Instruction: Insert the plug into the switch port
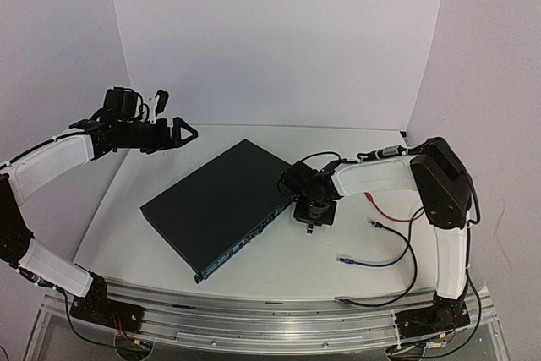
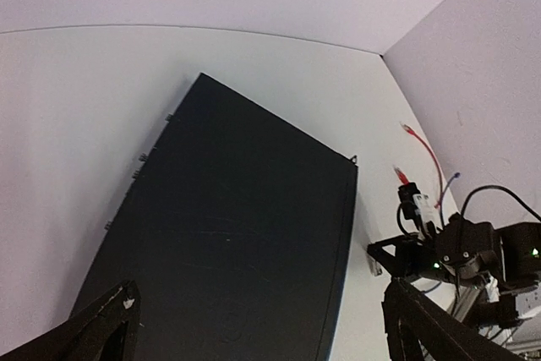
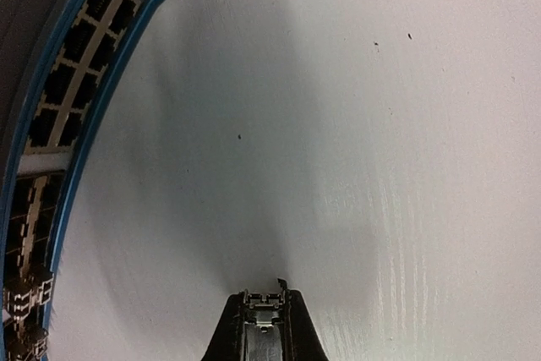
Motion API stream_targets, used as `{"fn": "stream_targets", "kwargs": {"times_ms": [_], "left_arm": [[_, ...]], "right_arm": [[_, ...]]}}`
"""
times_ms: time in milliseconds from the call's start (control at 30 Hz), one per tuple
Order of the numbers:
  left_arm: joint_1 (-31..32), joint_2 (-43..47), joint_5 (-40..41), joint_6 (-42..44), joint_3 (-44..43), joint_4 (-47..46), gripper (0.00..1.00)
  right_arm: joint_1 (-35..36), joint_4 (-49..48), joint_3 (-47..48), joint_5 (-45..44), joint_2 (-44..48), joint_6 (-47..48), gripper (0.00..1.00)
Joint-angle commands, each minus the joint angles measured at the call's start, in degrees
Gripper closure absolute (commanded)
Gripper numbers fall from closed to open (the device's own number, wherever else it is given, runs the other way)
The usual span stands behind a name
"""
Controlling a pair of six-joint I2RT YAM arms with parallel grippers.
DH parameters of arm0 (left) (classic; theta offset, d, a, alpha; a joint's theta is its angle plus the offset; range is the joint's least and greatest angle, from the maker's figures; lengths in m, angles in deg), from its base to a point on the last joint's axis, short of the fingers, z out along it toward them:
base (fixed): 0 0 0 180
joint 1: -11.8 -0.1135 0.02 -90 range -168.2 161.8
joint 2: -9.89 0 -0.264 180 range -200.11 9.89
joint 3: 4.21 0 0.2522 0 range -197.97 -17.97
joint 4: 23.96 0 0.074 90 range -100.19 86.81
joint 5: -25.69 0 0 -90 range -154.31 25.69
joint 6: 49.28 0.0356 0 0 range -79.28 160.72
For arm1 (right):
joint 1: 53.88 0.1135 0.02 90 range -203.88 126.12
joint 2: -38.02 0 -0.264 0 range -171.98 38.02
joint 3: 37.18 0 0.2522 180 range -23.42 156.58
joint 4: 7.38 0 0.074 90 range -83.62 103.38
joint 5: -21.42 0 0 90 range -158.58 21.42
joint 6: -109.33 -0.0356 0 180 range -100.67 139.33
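left fingers (image 2: 97,329) spread, raised | right fingers (image 3: 226,333) pinching plug (image 3: 265,319) | plug near switch (image 1: 221,199) ports (image 3: 78,46), not touching

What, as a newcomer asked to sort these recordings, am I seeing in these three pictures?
Two robot arms stand bolted to a white table. One picture is taken from above and behind them; the other two come from small cameras on each wrist. On the table lies the switch, a flat dark box with sockets along one thin face, plus loose cables. The left end effector hangs open in the air, holding nothing. The right end effector, low beside the sockets, is shut on what looks like the plug.
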Motion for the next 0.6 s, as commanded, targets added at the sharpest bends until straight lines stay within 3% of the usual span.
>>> {"fn": "stream_targets", "kwargs": {"times_ms": [0,133,300,400,567], "left_arm": [[3.1,1.1,-12.4,0.7,2.8,-7.7,0.00],[10.3,-0.4,-12.7,-0.8,4.5,-12.9,0.01],[17.1,-5.2,-19.7,-8.9,7.2,-26.8,0.02],[21.3,-8.0,-17.7,-9.9,6.7,-30.9,0.04],[26.8,-14.0,-11.9,-12.3,4.0,-33.7,0.15]], "right_arm": [[0.1,2.0,-0.7,3.0,8.1,-0.4,1.00],[0.2,1.9,-1.7,3.8,14.4,-0.2,1.00],[0.4,1.7,-1.4,3.6,19.2,-1.0,0.99],[0.6,1.5,-0.3,3.0,20.6,-2.1,0.97],[1.0,1.4,3.1,2.0,20.6,-3.0,0.96]]}}
